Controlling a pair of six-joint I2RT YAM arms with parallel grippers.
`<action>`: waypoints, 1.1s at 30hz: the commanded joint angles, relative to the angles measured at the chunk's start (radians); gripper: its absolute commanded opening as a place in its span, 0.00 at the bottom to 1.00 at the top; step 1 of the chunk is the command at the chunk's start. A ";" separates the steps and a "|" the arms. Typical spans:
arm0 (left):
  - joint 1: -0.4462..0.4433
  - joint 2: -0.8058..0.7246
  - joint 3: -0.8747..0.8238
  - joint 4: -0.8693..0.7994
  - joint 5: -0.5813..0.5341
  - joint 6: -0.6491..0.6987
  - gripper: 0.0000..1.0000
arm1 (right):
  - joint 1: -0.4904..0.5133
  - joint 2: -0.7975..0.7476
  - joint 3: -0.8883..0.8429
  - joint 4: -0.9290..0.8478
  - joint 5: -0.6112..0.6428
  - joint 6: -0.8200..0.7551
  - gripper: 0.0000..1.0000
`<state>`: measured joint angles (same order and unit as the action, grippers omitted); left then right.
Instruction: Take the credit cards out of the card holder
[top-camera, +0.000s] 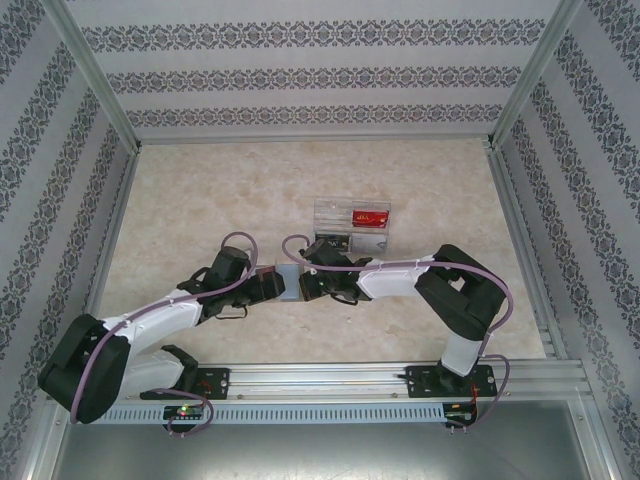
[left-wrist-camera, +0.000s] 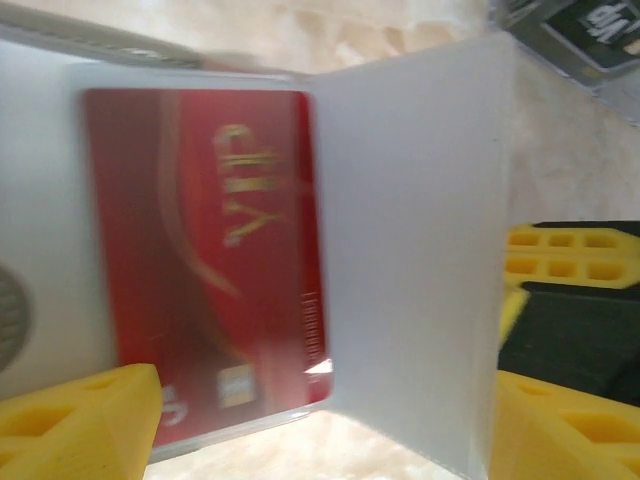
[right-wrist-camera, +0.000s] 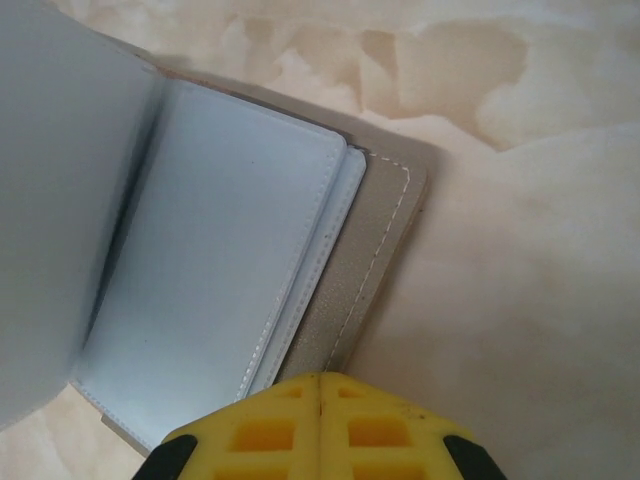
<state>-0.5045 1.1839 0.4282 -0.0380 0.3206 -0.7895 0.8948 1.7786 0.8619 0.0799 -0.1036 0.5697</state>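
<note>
clenched right end effector (right-wrist-camera: 320, 400), released left end effector (left-wrist-camera: 320, 410) at card holder (right-wrist-camera: 230, 260); marbled table (top-camera: 200, 200), patterned walls (top-camera: 300, 80).

The top external camera looks steeply down from high above the arm bases (top-camera: 190, 385). Each wrist camera peers past its yellow fingertips (left-wrist-camera: 75, 415) (right-wrist-camera: 320, 425), close onto the open card holder (top-camera: 288, 283) (left-wrist-camera: 410, 250) (right-wrist-camera: 230, 270), which all three views share.

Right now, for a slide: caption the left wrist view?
Red VIP card in the open card holder's translucent sleeve, framed by the left gripper's spread yellow fingers.
</note>
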 joint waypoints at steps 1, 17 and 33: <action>-0.028 0.014 0.046 0.055 0.018 0.014 0.81 | 0.015 0.018 0.019 0.009 -0.021 0.014 0.00; -0.051 -0.111 0.067 -0.068 -0.065 0.048 0.80 | 0.009 -0.100 -0.028 0.015 0.059 0.039 0.16; 0.090 -0.109 -0.009 -0.137 -0.161 0.095 0.51 | 0.098 -0.023 0.112 0.044 -0.023 0.117 0.19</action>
<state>-0.4355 1.0504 0.4274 -0.1699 0.1638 -0.7219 0.9752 1.7256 0.9367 0.1093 -0.1066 0.6586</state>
